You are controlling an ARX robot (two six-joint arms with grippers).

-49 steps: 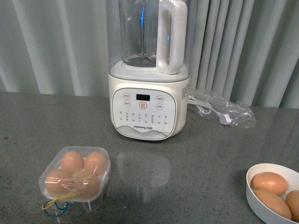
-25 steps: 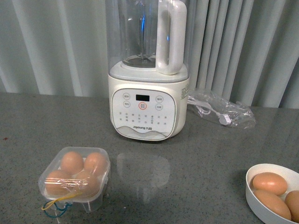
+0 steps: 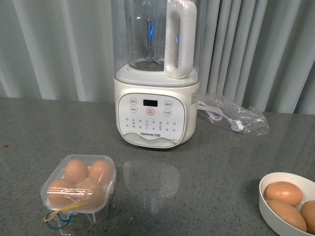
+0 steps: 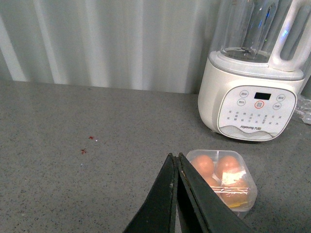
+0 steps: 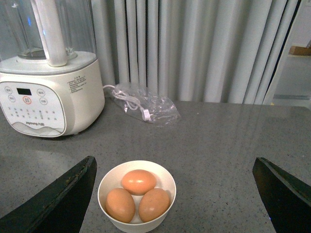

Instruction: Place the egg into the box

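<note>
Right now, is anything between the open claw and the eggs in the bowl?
Nothing visible. The right gripper is open, one finger either side of the bowl, with the eggs uncovered. Only bare table shows around it.

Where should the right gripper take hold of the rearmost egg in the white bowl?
Probably from above, across the short middle of the rearmost egg: it lies on its side, long axis crosswise, its top clear of the white bowl rim. The right gripper is already wide open over it.

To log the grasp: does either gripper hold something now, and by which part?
Nothing is held. The left gripper is shut on nothing; the right gripper is open above the bowl.
</note>
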